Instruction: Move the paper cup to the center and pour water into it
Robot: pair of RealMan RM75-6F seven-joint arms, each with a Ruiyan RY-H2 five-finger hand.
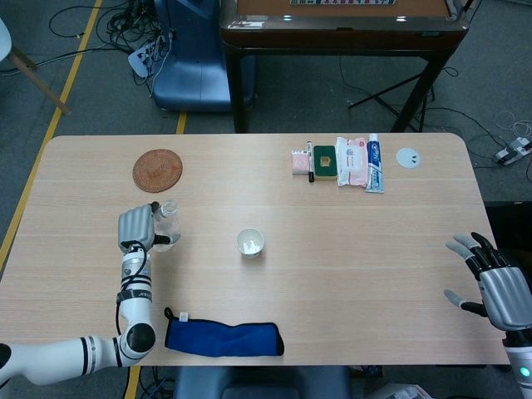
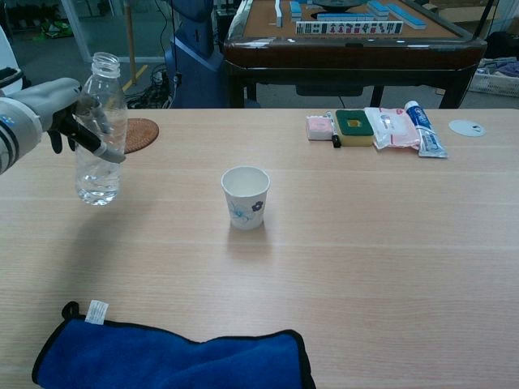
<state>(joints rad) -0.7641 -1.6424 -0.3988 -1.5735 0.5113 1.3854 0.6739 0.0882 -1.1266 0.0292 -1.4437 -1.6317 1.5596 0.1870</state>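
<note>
A white paper cup [image 1: 250, 242] [image 2: 246, 197] with a small floral print stands upright near the middle of the table. My left hand [image 1: 137, 226] [image 2: 61, 114] grips a clear, uncapped plastic water bottle [image 1: 166, 223] [image 2: 100, 130] and holds it upright, well to the left of the cup. A little water shows in the bottle's bottom. My right hand [image 1: 492, 281] hovers at the table's right edge, fingers spread, holding nothing; the chest view does not show it.
A blue cloth [image 1: 223, 338] [image 2: 174, 353] lies at the near edge. A round woven coaster [image 1: 157, 169] [image 2: 139, 134] sits at the back left. A sponge [image 1: 324, 161], packets, a toothpaste tube [image 1: 375, 164] and a white disc [image 1: 407, 157] lie at the back right.
</note>
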